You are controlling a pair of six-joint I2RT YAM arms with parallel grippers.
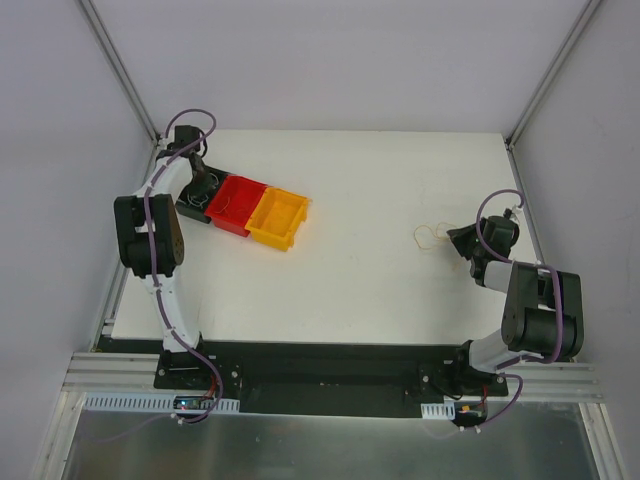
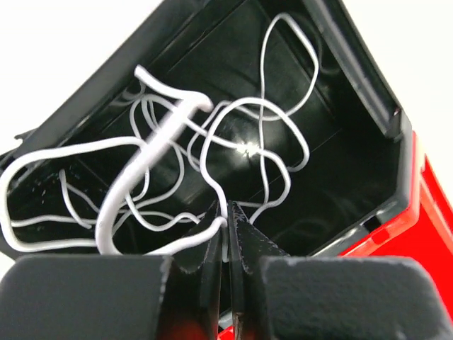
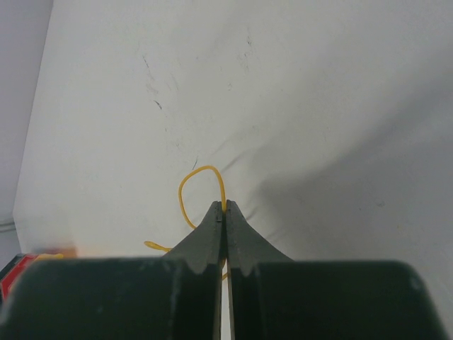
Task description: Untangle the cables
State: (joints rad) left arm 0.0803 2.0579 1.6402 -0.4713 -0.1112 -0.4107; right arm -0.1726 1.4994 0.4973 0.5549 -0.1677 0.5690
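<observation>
The cables are apart. A white wire (image 2: 159, 142) lies looped and curly inside a black bin (image 2: 340, 142), and my left gripper (image 2: 225, 205) is shut on one strand of it just above the bin. In the top view that gripper (image 1: 200, 190) is at the far left over the black bin (image 1: 192, 212). A thin orange-yellow wire (image 3: 205, 168) rises as a small loop from my right gripper (image 3: 224, 203), which is shut on it low over the table. In the top view the orange wire (image 1: 428, 237) lies at the right, just left of the right gripper (image 1: 452, 238).
A red bin (image 1: 235, 205) and a yellow bin (image 1: 278, 218) stand in a row beside the black bin at the back left. The red bin's edge (image 2: 432, 212) shows at the right of the left wrist view. The white table (image 1: 380, 290) ends at grey walls.
</observation>
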